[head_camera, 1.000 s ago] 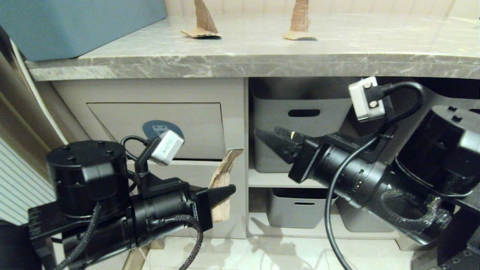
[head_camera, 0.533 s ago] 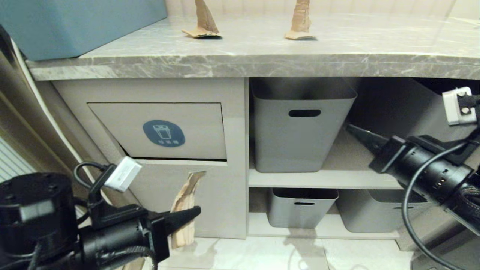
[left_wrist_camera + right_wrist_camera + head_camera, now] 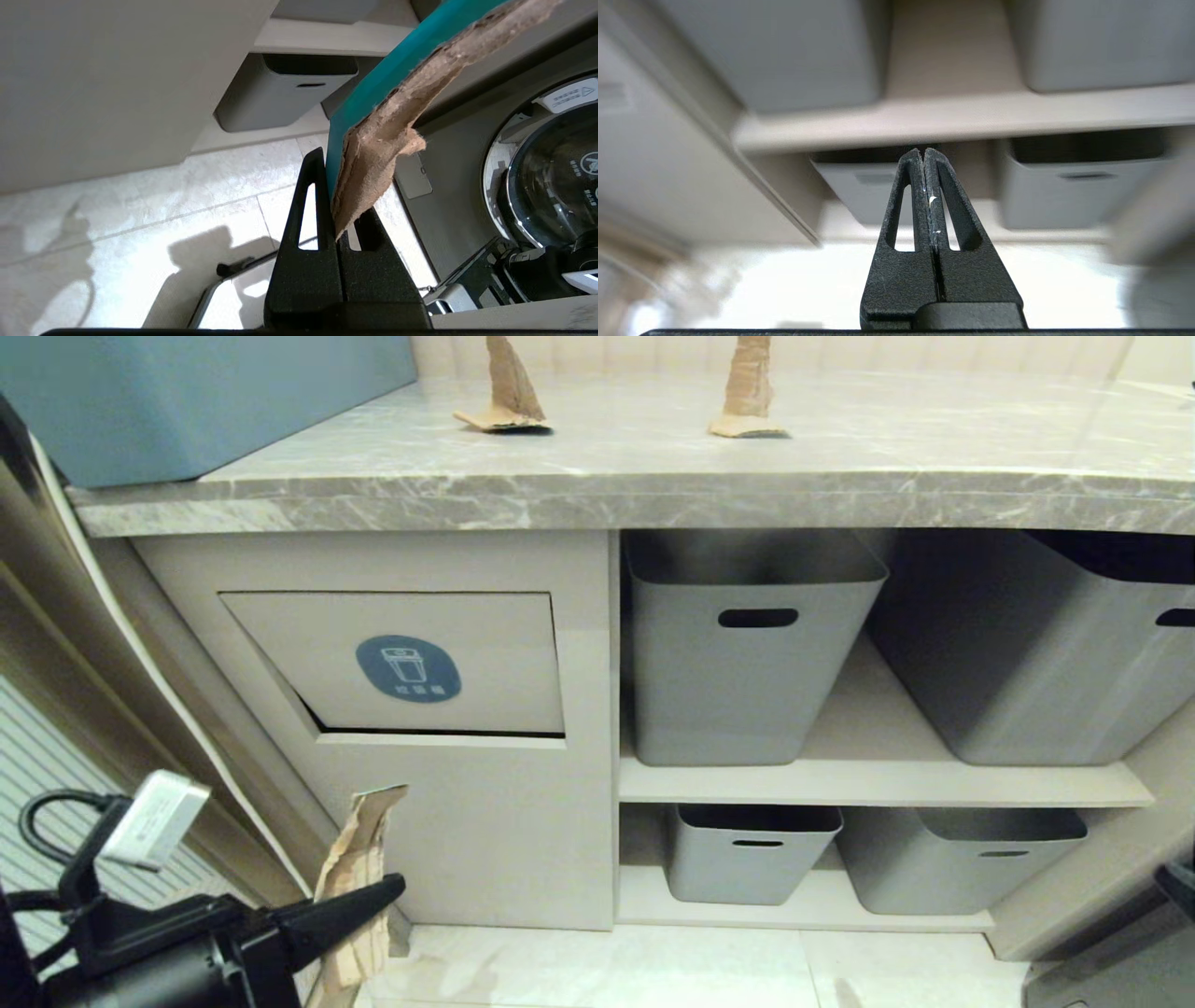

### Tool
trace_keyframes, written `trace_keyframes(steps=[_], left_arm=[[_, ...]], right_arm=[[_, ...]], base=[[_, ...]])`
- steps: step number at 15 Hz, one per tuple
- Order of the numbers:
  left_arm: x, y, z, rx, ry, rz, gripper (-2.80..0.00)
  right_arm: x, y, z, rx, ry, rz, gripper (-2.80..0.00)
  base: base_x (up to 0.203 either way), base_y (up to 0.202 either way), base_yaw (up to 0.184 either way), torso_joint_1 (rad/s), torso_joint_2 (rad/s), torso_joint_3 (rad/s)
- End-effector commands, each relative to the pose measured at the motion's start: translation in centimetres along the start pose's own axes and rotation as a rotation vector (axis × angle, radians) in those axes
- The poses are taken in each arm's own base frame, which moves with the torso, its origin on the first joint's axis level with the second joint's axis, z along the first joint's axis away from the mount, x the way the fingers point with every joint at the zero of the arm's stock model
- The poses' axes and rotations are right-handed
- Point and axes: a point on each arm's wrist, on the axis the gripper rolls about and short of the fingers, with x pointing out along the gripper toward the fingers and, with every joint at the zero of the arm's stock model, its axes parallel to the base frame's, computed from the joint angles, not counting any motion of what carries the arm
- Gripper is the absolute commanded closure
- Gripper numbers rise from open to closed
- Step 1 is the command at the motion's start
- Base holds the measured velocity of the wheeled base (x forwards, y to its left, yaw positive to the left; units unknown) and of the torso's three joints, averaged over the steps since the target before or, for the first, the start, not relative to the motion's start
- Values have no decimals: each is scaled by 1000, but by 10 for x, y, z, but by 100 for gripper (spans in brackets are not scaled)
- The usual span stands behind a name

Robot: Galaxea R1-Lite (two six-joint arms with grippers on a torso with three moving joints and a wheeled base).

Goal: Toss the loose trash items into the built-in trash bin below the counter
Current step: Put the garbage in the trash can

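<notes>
Left gripper (image 3: 387, 889): low down, below and to the left of the bin flap (image 3: 401, 663). Its fingers are pinched tight on a brown cardboard scrap (image 3: 359, 873).
Held scrap: stands tall and thin, its long way going up and down, top tip pointing up toward the flap.
Bin flap: in the beige cabinet under the counter (image 3: 597, 495), with a blue sticker on it. A dark gap shows along its bottom edge.
Way to go: I think the scrap must go up and to the right to reach the flap.
Right gripper (image 3: 924, 156): fingers pressed together, holding nothing, out by the grey tubs (image 3: 756, 653), right of the flap.
Nearer arm: the left one.
Other scraps: two (image 3: 504, 392) (image 3: 745, 392) stand on the counter, high above the flap.
</notes>
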Motion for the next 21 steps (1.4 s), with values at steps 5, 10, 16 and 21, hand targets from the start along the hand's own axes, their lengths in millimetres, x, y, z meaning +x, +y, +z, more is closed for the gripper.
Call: trace_keyframes(steps=[5,10,16,21], left_arm=[[11,14,16,-7,-110,65,0],[36,67,29,-16,-218,160,0],[66,95,19,48,-227,104,0],[100,118,15,85,-248,131,0]], right_arm=[[-86,-10,-74,-204,132,-10,0],[-86,-9,-72,-228,113,-11,0],[-86,-9,-72,-174,112,-17,0],[-86,-9,-72,-174,112,-17,0]], base=[[0,0,0,0,0,0],[0,0,0,0,0,0],[0,0,0,0,0,0],[0,0,0,0,0,0]])
